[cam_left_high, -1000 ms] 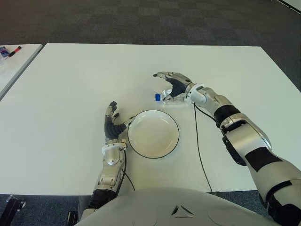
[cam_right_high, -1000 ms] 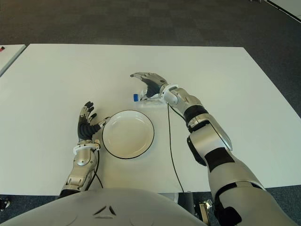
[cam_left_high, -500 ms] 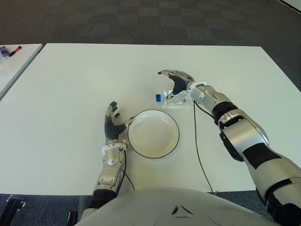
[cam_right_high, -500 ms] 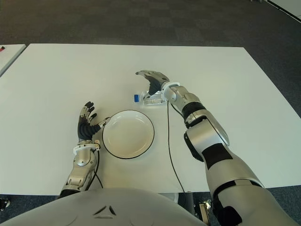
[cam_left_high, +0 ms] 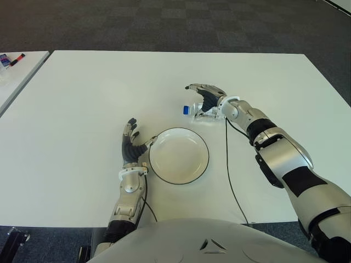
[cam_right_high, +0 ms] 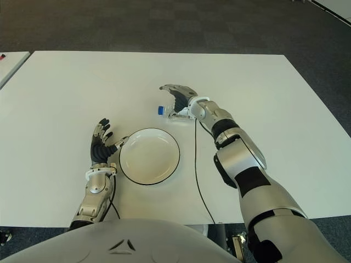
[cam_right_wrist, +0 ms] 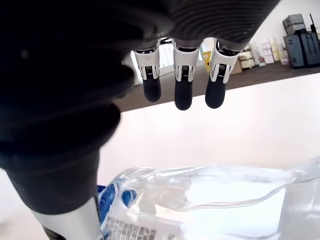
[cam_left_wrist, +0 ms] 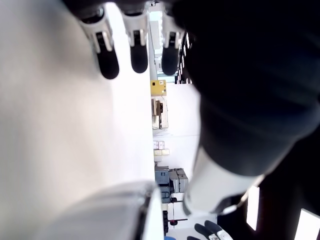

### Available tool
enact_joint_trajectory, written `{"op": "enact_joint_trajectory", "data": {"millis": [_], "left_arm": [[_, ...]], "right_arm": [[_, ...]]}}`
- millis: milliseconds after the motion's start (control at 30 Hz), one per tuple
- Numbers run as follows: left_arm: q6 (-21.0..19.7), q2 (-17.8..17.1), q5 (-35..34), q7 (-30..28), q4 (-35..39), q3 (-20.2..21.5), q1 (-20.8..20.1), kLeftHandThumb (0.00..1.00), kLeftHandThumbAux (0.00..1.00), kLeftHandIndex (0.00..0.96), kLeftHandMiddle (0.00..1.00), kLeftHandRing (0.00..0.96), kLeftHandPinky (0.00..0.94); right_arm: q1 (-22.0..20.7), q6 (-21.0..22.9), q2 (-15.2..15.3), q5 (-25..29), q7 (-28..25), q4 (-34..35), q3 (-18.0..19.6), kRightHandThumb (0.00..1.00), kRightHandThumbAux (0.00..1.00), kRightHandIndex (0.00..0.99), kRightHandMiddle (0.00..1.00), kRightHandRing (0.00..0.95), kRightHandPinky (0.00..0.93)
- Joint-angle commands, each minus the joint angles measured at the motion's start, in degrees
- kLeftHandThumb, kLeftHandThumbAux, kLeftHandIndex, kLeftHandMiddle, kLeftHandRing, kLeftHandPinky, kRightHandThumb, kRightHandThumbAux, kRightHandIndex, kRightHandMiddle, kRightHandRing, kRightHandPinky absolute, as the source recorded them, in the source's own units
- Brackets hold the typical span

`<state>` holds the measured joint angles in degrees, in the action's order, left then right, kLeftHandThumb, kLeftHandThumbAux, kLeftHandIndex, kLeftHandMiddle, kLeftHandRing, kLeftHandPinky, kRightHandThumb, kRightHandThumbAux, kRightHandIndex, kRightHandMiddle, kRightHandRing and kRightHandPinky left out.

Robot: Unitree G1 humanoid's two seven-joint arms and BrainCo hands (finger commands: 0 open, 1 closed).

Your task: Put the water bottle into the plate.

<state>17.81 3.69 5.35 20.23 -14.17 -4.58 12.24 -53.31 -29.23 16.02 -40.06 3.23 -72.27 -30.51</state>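
Note:
A clear water bottle (cam_left_high: pixel 203 113) with a blue cap (cam_left_high: pixel 186 109) lies on its side on the white table (cam_left_high: pixel 82 98), just beyond the plate. The white plate (cam_left_high: pixel 179 156) has a dark rim and holds nothing. My right hand (cam_left_high: pixel 204 98) arches over the bottle from the far side, fingers spread and not closed around it. In the right wrist view the fingertips (cam_right_wrist: pixel 183 97) hang beyond the bottle (cam_right_wrist: pixel 215 195), clear of it. My left hand (cam_left_high: pixel 131 143) is open beside the plate's left rim.
A thin black cable (cam_left_high: pixel 230 164) runs from my right wrist across the table to its front edge, right of the plate. A second table (cam_left_high: pixel 13 74) at the far left carries small items.
My right hand has drawn in and lowered over the bottle. The bottle's cap end has shifted slightly away from the plate. The left hand has not moved.

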Motion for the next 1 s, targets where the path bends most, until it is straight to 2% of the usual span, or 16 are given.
{"op": "enact_joint_trajectory", "data": {"millis": [33, 1000], "left_arm": [[-1.8, 1.4, 0.6, 0.0, -1.6, 0.5, 0.3, 0.000, 0.968, 0.136, 0.134, 0.122, 0.153], [-1.5, 1.8, 0.3, -0.6, -2.3, 1.1, -0.1, 0.000, 0.968, 0.139, 0.132, 0.120, 0.151]], "right_arm": [[-0.1, 1.1, -0.4, 0.1, -1.1, -0.4, -0.3, 0.000, 0.882, 0.000, 0.072, 0.096, 0.156], [1.4, -0.5, 1.6, 1.0, -3.6, 2.0, 0.4, 0.000, 0.877, 0.000, 0.056, 0.081, 0.146]]}}
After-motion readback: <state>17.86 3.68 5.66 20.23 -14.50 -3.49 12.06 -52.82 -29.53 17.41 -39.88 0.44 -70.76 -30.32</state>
